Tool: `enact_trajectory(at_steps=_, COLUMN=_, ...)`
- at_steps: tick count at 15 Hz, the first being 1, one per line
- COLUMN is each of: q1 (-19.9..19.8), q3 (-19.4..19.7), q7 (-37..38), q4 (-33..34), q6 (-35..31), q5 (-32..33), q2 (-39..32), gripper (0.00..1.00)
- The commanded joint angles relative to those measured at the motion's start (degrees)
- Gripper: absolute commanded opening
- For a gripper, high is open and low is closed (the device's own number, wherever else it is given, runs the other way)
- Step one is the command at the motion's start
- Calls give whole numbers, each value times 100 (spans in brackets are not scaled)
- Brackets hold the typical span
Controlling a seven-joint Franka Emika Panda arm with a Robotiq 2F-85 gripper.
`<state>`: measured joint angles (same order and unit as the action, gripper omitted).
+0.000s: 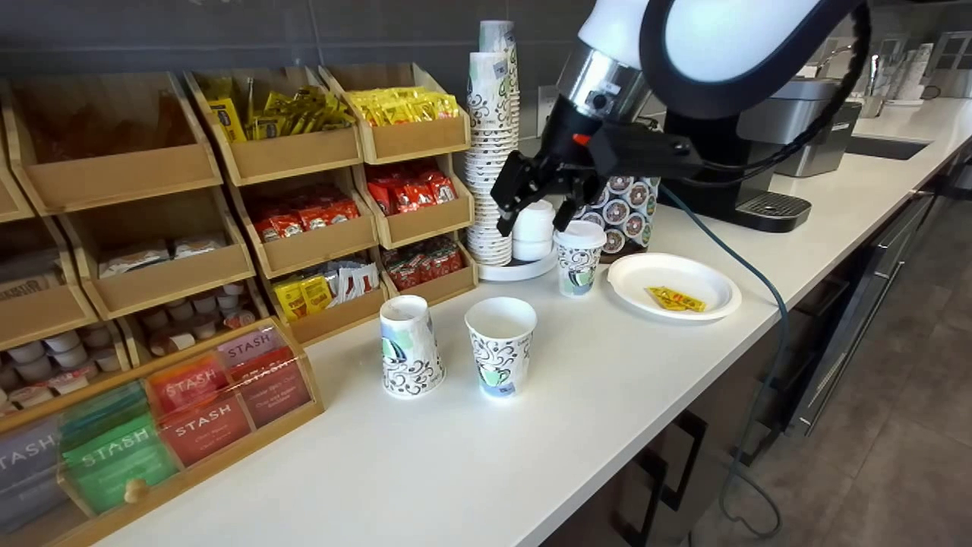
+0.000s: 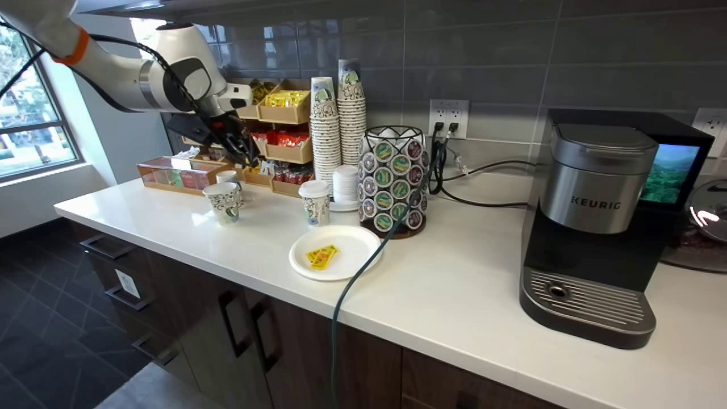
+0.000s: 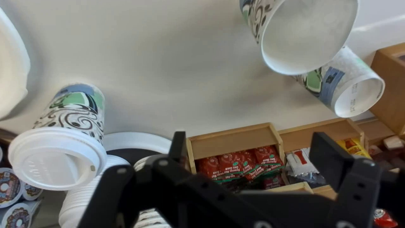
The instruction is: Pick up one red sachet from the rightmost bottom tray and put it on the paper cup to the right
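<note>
Several red sachets (image 1: 425, 262) lie in the rightmost bottom tray (image 1: 437, 287) of the wooden rack. In the wrist view the sachets (image 3: 234, 163) with green edges lie behind the tray's front board (image 3: 232, 142). My gripper (image 1: 534, 222) is open and empty above the counter, in front of the cup stacks and apart from the tray. In the wrist view the fingers (image 3: 250, 139) frame the tray from a distance. An upright open paper cup (image 1: 501, 349) stands on the counter beside an upside-down cup (image 1: 410, 349). A lidded paper cup (image 1: 579, 262) stands below the gripper.
Tall cup stacks (image 1: 490, 152) and a stack of white lids (image 2: 345, 184) stand beside the tray. A pod carousel (image 2: 392, 187) and a plate (image 2: 298, 258) with yellow packets are nearby. A tea box (image 1: 190, 425) fronts the rack. A cable (image 2: 369, 267) hangs across the plate's edge.
</note>
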<state>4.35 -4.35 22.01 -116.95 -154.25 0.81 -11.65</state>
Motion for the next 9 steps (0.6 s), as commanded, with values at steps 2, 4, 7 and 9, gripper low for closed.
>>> enact_trajectory(at_steps=2, q1=509, q3=575, q7=722, q4=771, q6=-452, q5=719, q2=-916, gripper=100)
enact_trajectory(at_steps=4, q1=440, q3=506, q7=398, q4=514, q6=-415, q5=418, q2=-686, gripper=100)
enact_trajectory(at_steps=7, q1=515, q3=585, q7=433, q4=712, q6=-416, q5=445, q2=-866, gripper=100)
enact_trajectory(at_steps=9, q1=520, q3=590, q7=437, q4=742, q6=-416, q5=448, q2=-873, gripper=100)
